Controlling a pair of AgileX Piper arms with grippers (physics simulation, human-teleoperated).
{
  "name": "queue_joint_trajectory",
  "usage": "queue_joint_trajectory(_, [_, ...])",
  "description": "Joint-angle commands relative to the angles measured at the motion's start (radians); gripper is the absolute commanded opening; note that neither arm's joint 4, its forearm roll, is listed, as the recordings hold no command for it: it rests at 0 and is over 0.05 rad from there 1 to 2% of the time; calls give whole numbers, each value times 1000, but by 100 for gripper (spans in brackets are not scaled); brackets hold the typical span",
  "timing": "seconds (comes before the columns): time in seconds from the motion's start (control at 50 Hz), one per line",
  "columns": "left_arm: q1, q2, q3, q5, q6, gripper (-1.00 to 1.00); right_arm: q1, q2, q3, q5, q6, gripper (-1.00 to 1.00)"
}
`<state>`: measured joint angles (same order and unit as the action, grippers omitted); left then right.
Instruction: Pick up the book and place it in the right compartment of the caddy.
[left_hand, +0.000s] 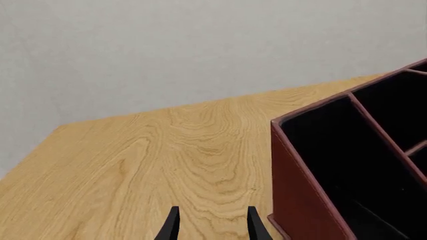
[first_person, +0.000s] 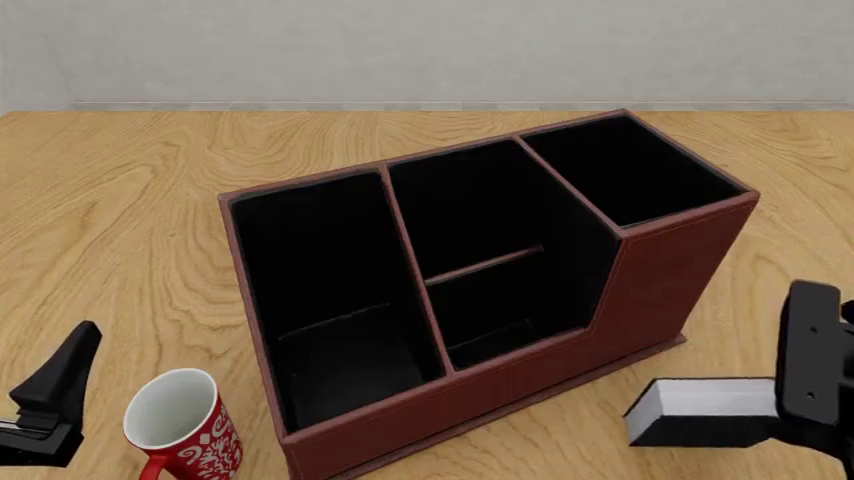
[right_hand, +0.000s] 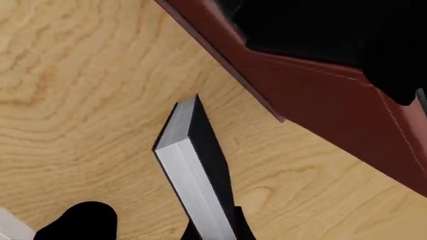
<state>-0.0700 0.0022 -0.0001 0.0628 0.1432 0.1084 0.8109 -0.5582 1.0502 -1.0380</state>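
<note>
The right hand (first_person: 781, 425) is gripping the book (first_person: 701, 412) near the tabletop (first_person: 120, 200) beside the caddy (first_person: 667, 270), its right compartment (first_person: 627, 170) sitting unfilled, while the left hand (left_hand: 212, 225) is idling narrowly open

— Where's the book (first_person: 701, 412)?
— Black covers, white page block, near the tabletop's front right corner, just off the caddy (first_person: 667, 275).
— And the caddy?
— Maroon, black-lined, angled mid-tabletop; its narrow right compartment (first_person: 627, 170) sits farthest back, open.

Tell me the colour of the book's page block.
White, between black covers; the book shows best in the right wrist view.
</note>
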Motion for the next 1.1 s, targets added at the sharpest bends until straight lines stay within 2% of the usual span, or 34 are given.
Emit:
queue_joint_trajectory(0.02, [-5,0,0,0,-1,100,74,-31,41,107,42,-100])
queue_joint_trajectory(0.06, [-6,0,0,-1,-4,100,87,-35,40,118,63,-100])
queue_joint_trajectory(0.1, [-6,0,0,0,-1,100,145,-29,28,129,127,-100])
queue_joint_trajectory(0.16, [-7,0,0,0,-3,100,118,-53,32,148,103,-100])
queue_joint_trajectory(0.18, [-9,0,0,0,-2,100,132,-55,29,154,117,-100])
queue_joint_trajectory(0.2, [-9,0,0,-2,-3,100,184,-49,17,158,167,-100])
queue_joint_trajectory(0.28, [-11,0,0,-2,-4,100,178,-61,17,168,164,-100])
queue_joint_trajectory(0.3, [-14,0,0,-1,-5,100,219,-55,7,169,208,-100])
queue_joint_trajectory(0.42, [-15,0,0,-3,-4,100,258,-61,14,169,247,-100])
queue_joint_trajectory(0.5, [-15,0,0,-1,-4,100,248,-73,19,170,228,-100])
queue_joint_trajectory(0.64, [-20,0,0,-2,-3,100,257,-82,4,170,249,-100])
queue_joint_trajectory(0.68, [-21,0,0,-2,-4,100,223,-91,4,170,224,-100])
queue_joint_trajectory(0.72, [-22,0,0,-2,-4,100,212,-98,12,170,224,-100])
queue_joint_trajectory(0.78, [-22,0,0,-2,-3,100,118,-123,32,170,141,-100])
queue_joint_trajectory(0.82, [-23,0,0,-5,-3,100,114,-125,17,170,150,-100])
queue_joint_trajectory(0.92, [-25,0,0,-8,-3,100,76,-133,1,170,128,-100])
queue_joint_trajectory(0.94, [-30,0,0,-8,0,100,47,-139,-17,170,114,-100])
queue_joint_trajectory(1.0, [-33,0,0,-9,-1,100,29,-141,-43,170,117,-100])
queue_joint_trajectory(1.04, [-33,0,0,-12,-2,100,-12,-150,-42,170,87,-100])
queue_joint_trajectory(1.1, [-31,0,0,-15,-1,100,-38,-156,-53,170,77,-100])
